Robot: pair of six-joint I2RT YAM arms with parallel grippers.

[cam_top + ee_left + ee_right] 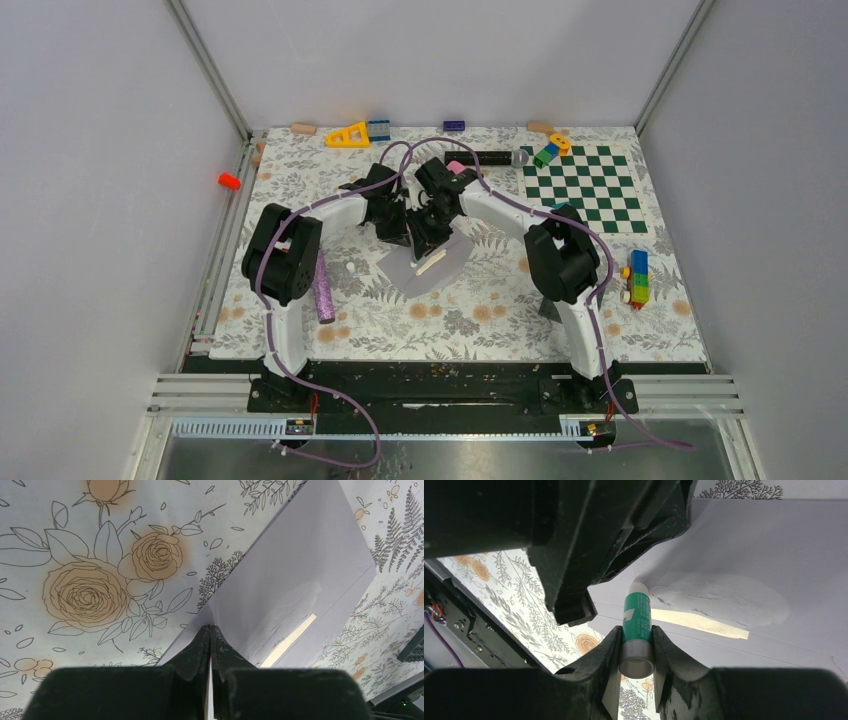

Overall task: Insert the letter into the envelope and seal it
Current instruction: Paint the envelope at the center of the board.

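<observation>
I am pressing my shut left gripper [210, 632] down just inside an edge of the envelope [305, 565], which is lying mid-counter [75, 530] between my two arms. I cannot tell whether that edge is the flap. I am grasping one green-and-white glue stick [637, 617] in my right gripper [636, 640], and its white tip is touching the grey paper beside a shiny smeared patch. Just past the tip, the letter [704, 624] is showing only as a narrow tan strip at the envelope's opening. So I am judging the insertion done or nearly so and the gluing under way, with folding and pressing the flap left. I am counting one envelope, one letter, one glue stick, two grippers, and farther off one checkerboard [590, 190].
</observation>
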